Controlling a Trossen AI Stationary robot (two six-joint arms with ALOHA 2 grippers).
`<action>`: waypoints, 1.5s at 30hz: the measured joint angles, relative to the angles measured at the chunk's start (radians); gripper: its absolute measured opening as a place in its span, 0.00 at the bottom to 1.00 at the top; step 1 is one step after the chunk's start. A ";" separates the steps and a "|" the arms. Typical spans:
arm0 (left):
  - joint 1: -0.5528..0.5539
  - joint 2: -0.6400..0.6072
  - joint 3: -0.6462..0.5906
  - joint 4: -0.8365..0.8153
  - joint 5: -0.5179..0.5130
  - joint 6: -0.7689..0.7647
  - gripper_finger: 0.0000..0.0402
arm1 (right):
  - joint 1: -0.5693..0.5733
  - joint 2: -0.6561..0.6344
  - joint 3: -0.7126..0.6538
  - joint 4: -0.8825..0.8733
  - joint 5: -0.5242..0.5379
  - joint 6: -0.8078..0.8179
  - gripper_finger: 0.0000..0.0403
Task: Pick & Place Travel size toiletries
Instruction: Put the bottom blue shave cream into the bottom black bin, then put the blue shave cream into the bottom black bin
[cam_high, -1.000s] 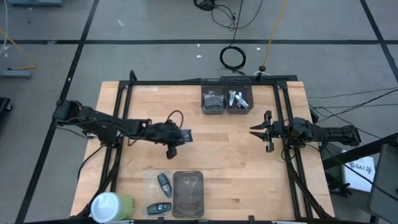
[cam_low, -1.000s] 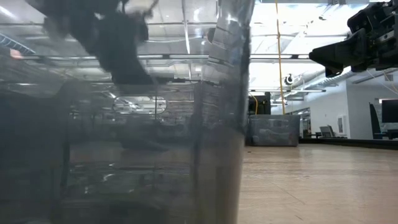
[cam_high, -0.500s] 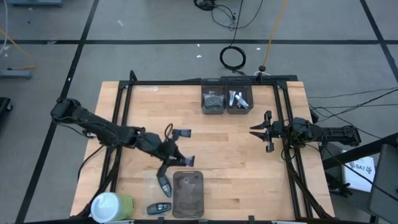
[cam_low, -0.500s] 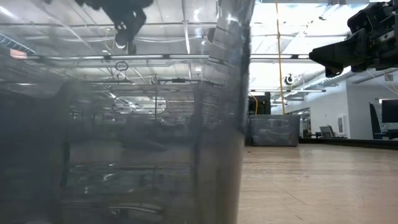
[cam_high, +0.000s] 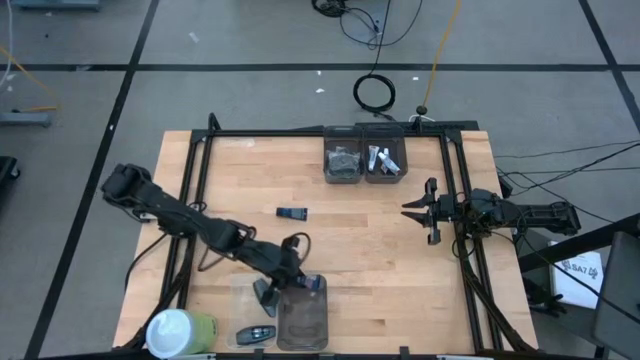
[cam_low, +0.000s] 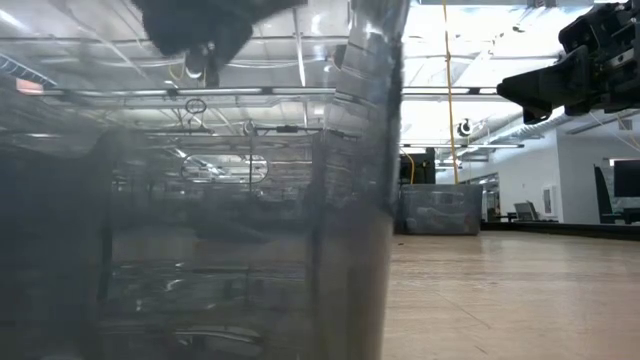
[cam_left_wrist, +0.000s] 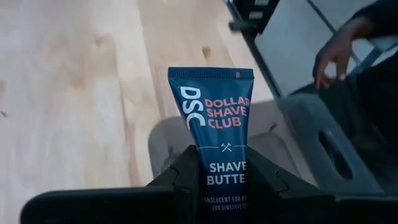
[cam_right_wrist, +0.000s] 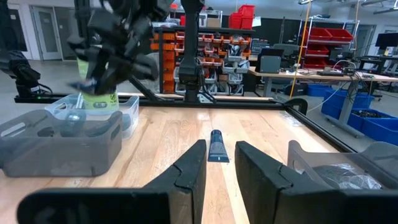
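Note:
A dark blue shave-butter tube (cam_left_wrist: 214, 118) is in my left gripper (cam_left_wrist: 221, 158), which is shut on it. In the high view my left gripper (cam_high: 298, 274) hangs over the far end of a grey bin (cam_high: 302, 312) near the table's front edge. A second dark blue pack (cam_high: 291, 212) lies flat on the bare wood at mid-table, also seen as the blue pack (cam_right_wrist: 216, 146) in the right wrist view. My right gripper (cam_high: 420, 210) waits at the table's right side, open, with nothing between its fingers. My left gripper pinches the tube between its two fingers at the printed lower part (cam_left_wrist: 222, 180). The tube's crimped end (cam_left_wrist: 211, 73) sticks out ahead of the fingers. The fingers slant downward toward the table's near edge. The tube is lifted clear, over the bin.
A clear tray (cam_high: 240, 300) with dark items lies left of the grey bin, and a white-and-green cylinder (cam_high: 180, 330) stands at the near left corner. Two dark bins (cam_high: 362, 160) holding items stand at the far edge. A person's hand (cam_left_wrist: 336, 56) shows beyond the table.
My left gripper has gone from mid-table toward the near edge and the grey bin, rising a little and turning, with the blue tube held shut in it. The other blue pack has stayed on the wood where the gripper was.

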 joint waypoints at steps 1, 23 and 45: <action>0.000 0.014 0.000 -0.001 0.007 -0.001 0.19 | 0.000 0.000 0.000 0.000 0.000 0.000 0.19; 0.004 0.180 0.001 0.036 0.103 -0.157 0.19 | 0.000 0.000 0.000 0.005 0.000 0.000 0.19; 0.003 0.179 0.001 0.089 0.101 -0.236 0.51 | 0.000 0.000 0.000 0.006 0.000 0.000 0.19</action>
